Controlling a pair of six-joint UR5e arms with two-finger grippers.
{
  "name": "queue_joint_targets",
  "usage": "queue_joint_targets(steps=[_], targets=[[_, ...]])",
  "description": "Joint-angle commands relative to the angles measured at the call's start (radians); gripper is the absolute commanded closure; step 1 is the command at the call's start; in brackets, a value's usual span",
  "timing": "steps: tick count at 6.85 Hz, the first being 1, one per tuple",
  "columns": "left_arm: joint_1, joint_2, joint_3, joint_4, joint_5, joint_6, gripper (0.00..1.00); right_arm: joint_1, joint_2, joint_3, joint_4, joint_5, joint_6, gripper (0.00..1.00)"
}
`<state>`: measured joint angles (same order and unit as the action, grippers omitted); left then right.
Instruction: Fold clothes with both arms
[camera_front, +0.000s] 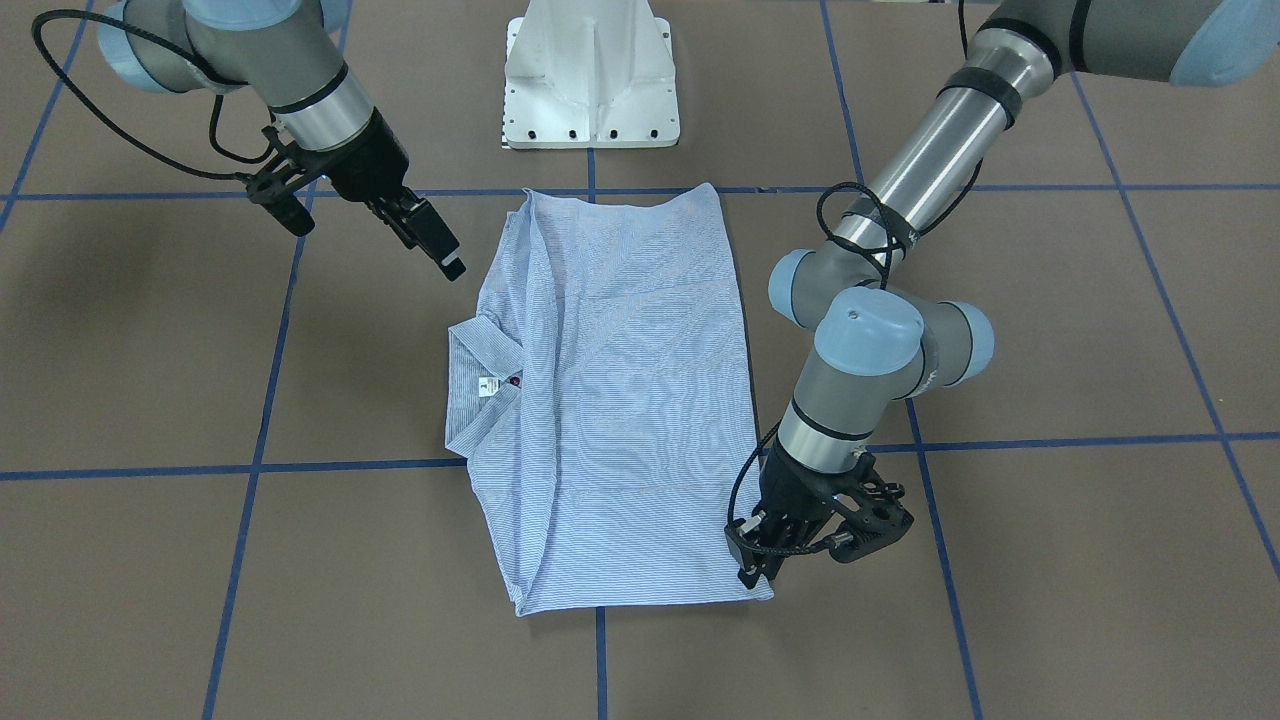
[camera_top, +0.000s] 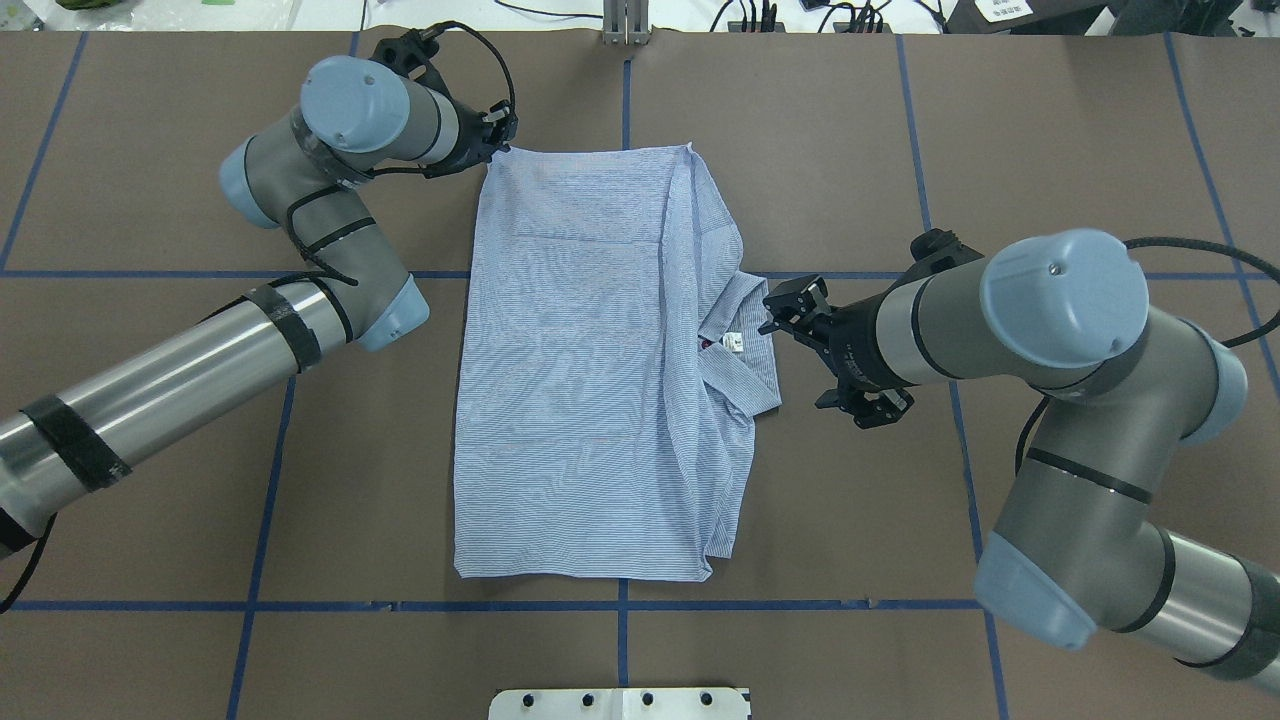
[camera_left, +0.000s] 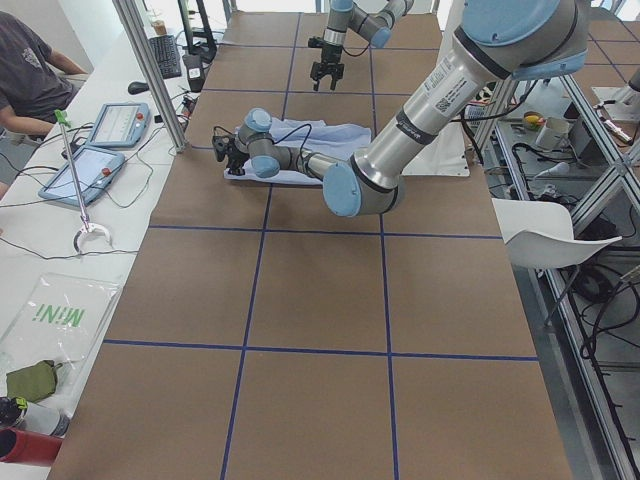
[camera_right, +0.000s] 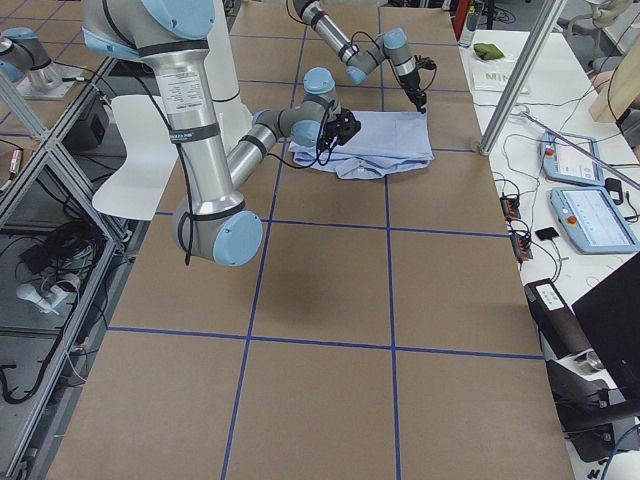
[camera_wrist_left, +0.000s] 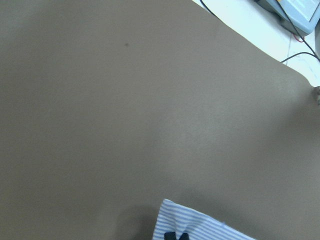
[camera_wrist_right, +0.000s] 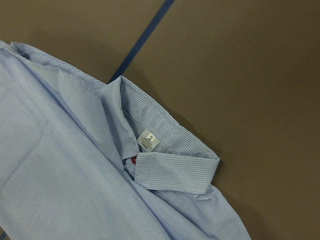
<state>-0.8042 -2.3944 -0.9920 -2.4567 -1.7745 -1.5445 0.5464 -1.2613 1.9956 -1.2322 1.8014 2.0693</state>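
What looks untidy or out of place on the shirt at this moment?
The collar pokes out beyond the folded side edge of the shirt, on the robot's right, with the white neck label exposed. That side's fold is also wrinkled and uneven, while the opposite edge lies straight.

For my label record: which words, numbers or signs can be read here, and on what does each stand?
"2": white neck label of the light blue striped shirt; the finer print below it is blurred.
"MINI": green letters on the clear plastic bag beside the table.
White sticker on the left grey robot arm: too small to read.
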Motion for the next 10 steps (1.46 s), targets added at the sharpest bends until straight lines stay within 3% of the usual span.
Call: queue_joint_targets(steps=[1,2,4,5,8,9,10], targets=[[-0.067,0.215,-0.321,0.007,-0.191,0.030,0.59,-0.174,0.051,-0.014,-0.103,-0.246,-0.177,0.00],[-0.091,0.300,-0.420,0.007,-0.239,0.030,0.59,-0.231,0.100,-0.035,-0.162,-0.291,-0.187,0.00],[-0.099,0.323,-0.439,0.007,-0.234,0.082,0.59,-0.343,0.137,-0.037,-0.254,-0.380,-0.373,0.00],[-0.101,0.325,-0.439,0.007,-0.234,0.086,0.59,-0.350,0.164,-0.037,-0.370,-0.387,-0.499,0.00],[-0.101,0.325,-0.442,0.007,-0.240,0.084,0.59,-0.342,0.154,-0.103,-0.394,-0.393,-0.618,0.00],[-0.101,0.325,-0.445,0.007,-0.241,0.084,0.59,-0.324,0.114,-0.086,-0.394,-0.387,-0.620,0.00],[-0.102,0.325,-0.451,0.008,-0.240,0.084,0.59,-0.310,0.040,-0.010,-0.392,-0.376,-0.643,0.00]])
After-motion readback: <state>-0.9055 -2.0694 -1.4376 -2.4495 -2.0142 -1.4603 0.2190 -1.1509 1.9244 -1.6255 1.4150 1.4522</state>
